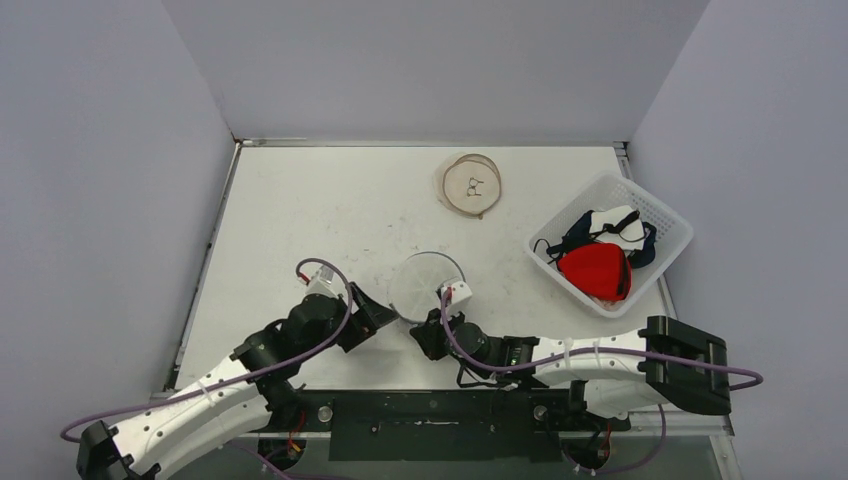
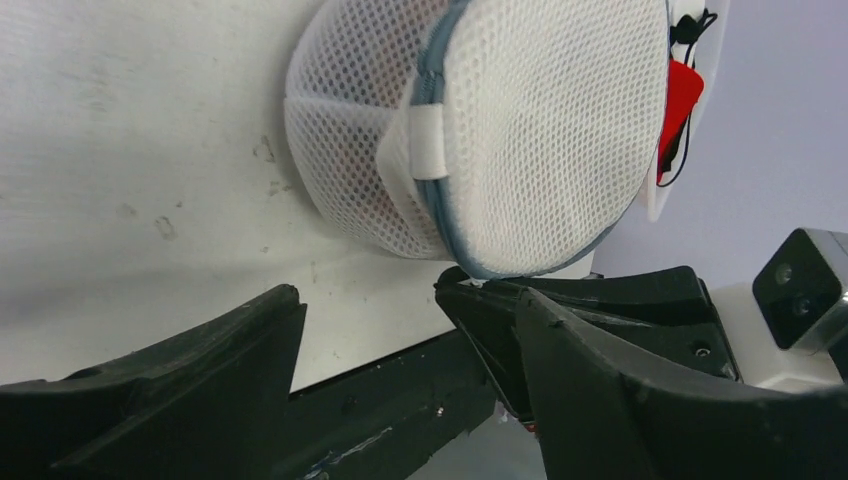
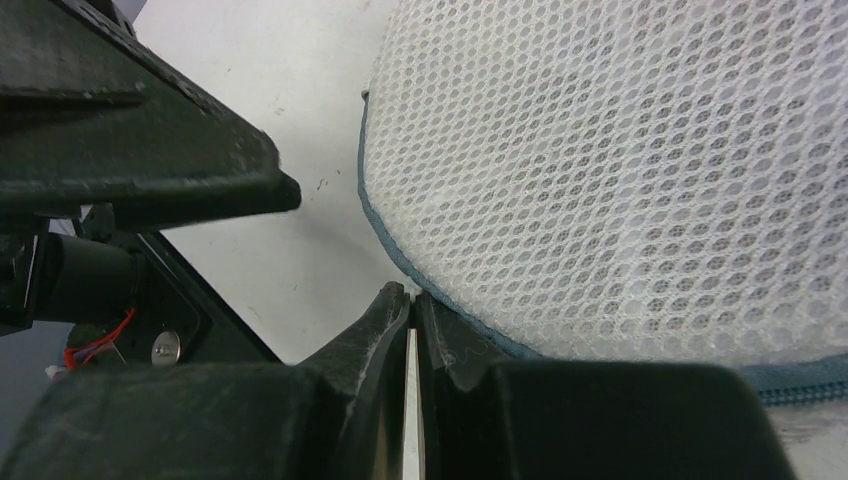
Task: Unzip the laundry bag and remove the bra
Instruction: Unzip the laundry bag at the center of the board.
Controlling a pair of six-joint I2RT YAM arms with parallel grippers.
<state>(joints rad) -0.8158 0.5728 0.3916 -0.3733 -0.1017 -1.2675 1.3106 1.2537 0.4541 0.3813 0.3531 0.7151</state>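
The round white mesh laundry bag (image 1: 428,283) lies near the table's middle front. Its blue zipper (image 2: 432,95) runs round the rim under a white tab (image 2: 428,141) and looks closed. The bra inside cannot be made out through the mesh. My right gripper (image 1: 432,330) is shut, its tips (image 3: 410,296) pinching the bag's blue-edged near rim (image 3: 440,305). It also shows in the left wrist view (image 2: 470,295). My left gripper (image 1: 375,318) is open and empty just left of the bag, its fingers (image 2: 230,345) apart from the mesh.
A white basket (image 1: 668,215) at the right holds a red bra (image 1: 595,270) and dark and white garments. A round beige mesh bag (image 1: 470,185) lies at the back. A black rail (image 1: 430,410) runs along the table's front edge.
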